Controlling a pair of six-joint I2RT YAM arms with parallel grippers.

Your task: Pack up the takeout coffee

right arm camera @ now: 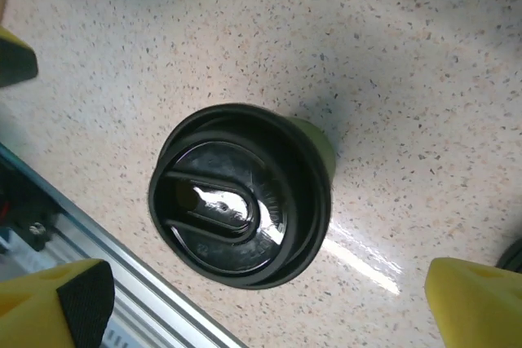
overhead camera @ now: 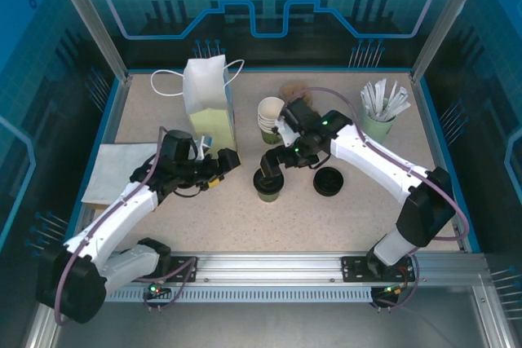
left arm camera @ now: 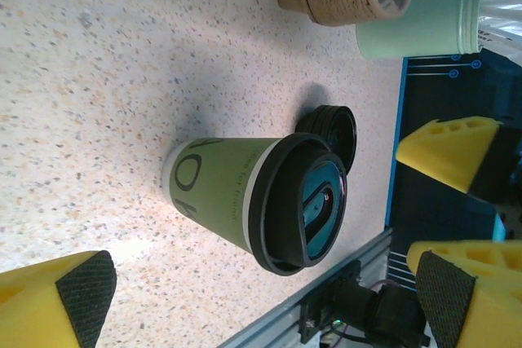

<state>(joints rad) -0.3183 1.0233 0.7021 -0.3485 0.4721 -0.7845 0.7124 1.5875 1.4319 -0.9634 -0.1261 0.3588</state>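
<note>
The takeout coffee is a green paper cup with a black lid, standing upright on the speckled table just in front of centre. In the left wrist view, the cup's green wall and lid lie ahead of my open left gripper. Nothing sits between the yellow fingers. My right gripper hovers over the cup. In the right wrist view, the lid sits just beyond the gap of the open right gripper, and neither finger touches it. My left gripper is to the cup's left.
A white paper bag stands upright at the back left. A stack of nested cups and brown sleeves sit behind the coffee. A pale-green cup of white packets is at the back right. A spare black lid lies to the coffee's right, and a napkin on the left.
</note>
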